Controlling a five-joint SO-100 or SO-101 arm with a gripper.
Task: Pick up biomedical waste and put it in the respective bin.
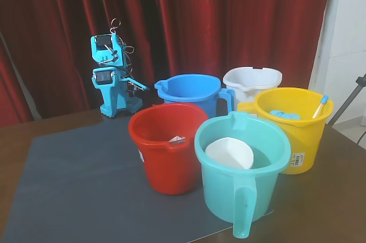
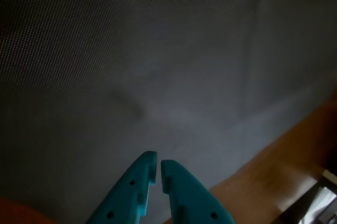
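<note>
In the wrist view the teal gripper point(image 2: 158, 167) enters from the bottom edge with its two fingers drawn almost together, only a thin slit between the tips and nothing held between them. Under it lies a dark grey mat point(image 2: 158, 66), bare across nearly the whole view; at the lower right the mat ends in a slanting edge and brown table wood point(image 2: 274, 176) shows beyond it.

In the fixed view the blue arm point(image 1: 112, 77) sits folded at the far left of the mat point(image 1: 74, 186), before a red curtain point(image 1: 229, 20). Five buckets cluster to its right: a blue bucket point(image 1: 189, 91) closest to the arm, a white bucket point(image 1: 251, 78) behind, a yellow bucket point(image 1: 294, 134) at the right, a red bucket point(image 1: 166, 148) in the middle and a teal bucket point(image 1: 243, 197) in front. The mat's left half is open room, well apart from the buckets.

The small brown medicine bottle cannot be seen in either view
</note>
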